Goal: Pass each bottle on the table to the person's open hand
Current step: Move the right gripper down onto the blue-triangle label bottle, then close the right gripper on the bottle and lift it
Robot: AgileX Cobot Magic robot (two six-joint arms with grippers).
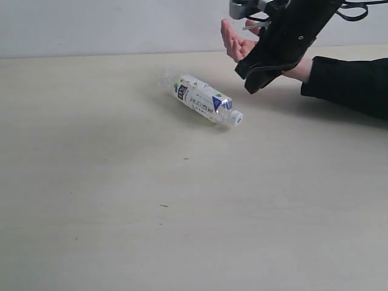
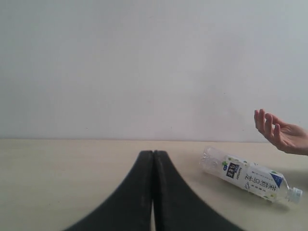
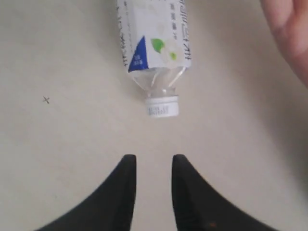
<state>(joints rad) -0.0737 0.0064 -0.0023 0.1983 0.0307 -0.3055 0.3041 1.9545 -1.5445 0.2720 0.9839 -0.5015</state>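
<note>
Clear plastic bottle (image 1: 203, 100), white-green-blue label, on its side on beige table (image 1: 182, 212) | person's open hand (image 1: 236, 42) just beyond bottle | right gripper (image 3: 154, 161) near bottle's cap end, fingers slightly apart, gripping nothing | left gripper (image 2: 153, 154) well off from bottle, fingers pressed together

One bottle (image 1: 203, 100) in view: small, clear plastic, white label (image 1: 195, 94) with green leaf and blue triangle print, white cap (image 1: 236, 117) on. Lies on side on pale beige tabletop (image 1: 121, 212). In exterior view cap end points front-right, base back-left. Open hand (image 1: 237, 42) near bottle's cap end, raised, palm cupped, fingers up, black sleeve (image 1: 351, 82) at wrist. Bottle and hand apart.
</note>
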